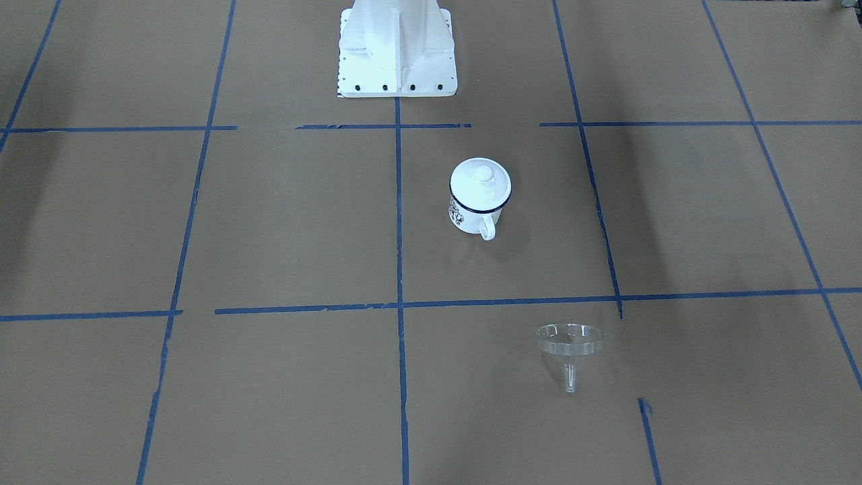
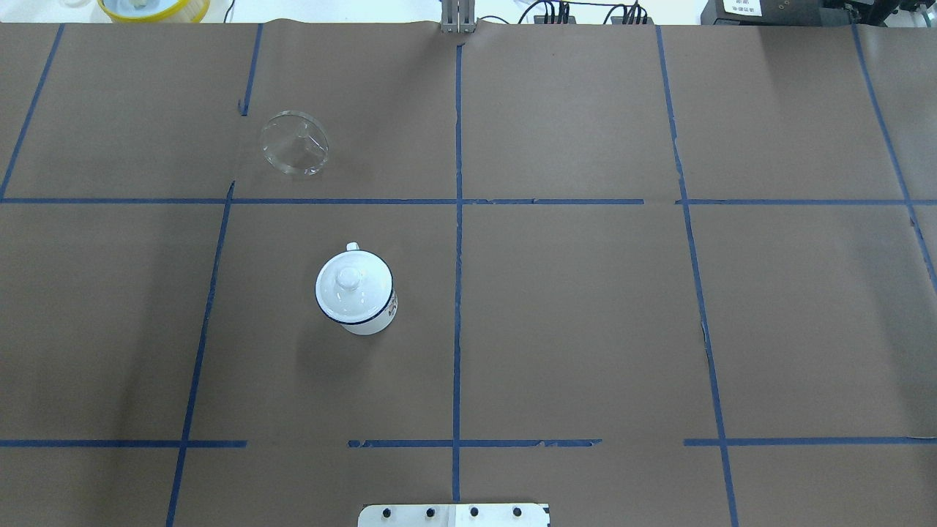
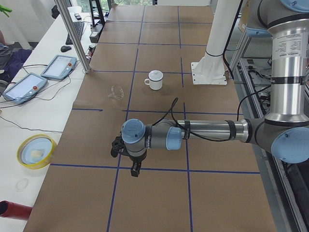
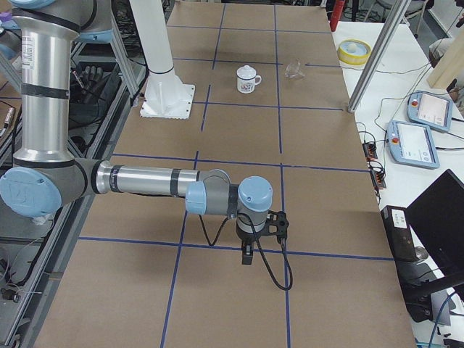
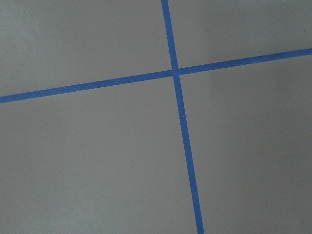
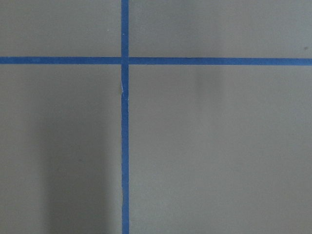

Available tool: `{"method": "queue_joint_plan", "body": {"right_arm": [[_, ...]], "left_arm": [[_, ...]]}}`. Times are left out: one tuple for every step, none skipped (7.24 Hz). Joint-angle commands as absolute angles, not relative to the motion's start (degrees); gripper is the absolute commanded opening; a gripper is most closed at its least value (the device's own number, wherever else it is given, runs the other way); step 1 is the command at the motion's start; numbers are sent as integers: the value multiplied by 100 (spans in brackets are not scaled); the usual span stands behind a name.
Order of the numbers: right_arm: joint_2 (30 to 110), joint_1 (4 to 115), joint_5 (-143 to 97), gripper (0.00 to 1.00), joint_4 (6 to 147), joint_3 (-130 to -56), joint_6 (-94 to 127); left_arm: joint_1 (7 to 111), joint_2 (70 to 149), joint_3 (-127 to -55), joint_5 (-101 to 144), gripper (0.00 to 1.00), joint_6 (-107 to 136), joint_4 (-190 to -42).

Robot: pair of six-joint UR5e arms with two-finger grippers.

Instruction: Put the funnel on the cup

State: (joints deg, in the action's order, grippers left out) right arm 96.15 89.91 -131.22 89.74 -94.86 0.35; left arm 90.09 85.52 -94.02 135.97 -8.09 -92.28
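The cup (image 1: 473, 214) is a white enamel mug with a dark blue rim. It stands near the table's middle with a white domed lid (image 1: 480, 184) on it. It also shows in the overhead view (image 2: 379, 316). The clear funnel (image 1: 569, 340) lies on its side on the brown paper, apart from the cup, toward the operators' edge; it also shows in the overhead view (image 2: 294, 143). My left gripper (image 3: 135, 172) shows only in the exterior left view and my right gripper (image 4: 247, 258) only in the exterior right view. Both hang over bare paper far from the cup. I cannot tell whether they are open or shut.
The white robot base (image 1: 397, 54) stands at the table's robot side. Blue tape lines (image 2: 458, 219) divide the brown paper into squares. A yellow bowl (image 3: 35, 151), tablets (image 3: 24, 86) and a metal post (image 3: 72, 34) stand along the operators' edge.
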Motion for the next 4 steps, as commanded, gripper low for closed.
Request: {"method": "queue_joint_plan", "body": {"right_arm": [[9615, 8991, -13122, 100, 8974, -9483, 35], [9615, 8991, -13122, 100, 8974, -9492, 35], [9615, 8991, -13122, 100, 8974, -9492, 35], [9615, 8991, -13122, 100, 8974, -9492, 35]], "left_arm": [[9009, 8560, -9396, 13588, 100, -809, -9237], [9009, 8578, -9413, 13553, 100, -800, -9237], [9009, 8630, -9448, 13544, 100, -800, -9237], [9009, 8753, -9474, 13544, 100, -800, -9246]]}}
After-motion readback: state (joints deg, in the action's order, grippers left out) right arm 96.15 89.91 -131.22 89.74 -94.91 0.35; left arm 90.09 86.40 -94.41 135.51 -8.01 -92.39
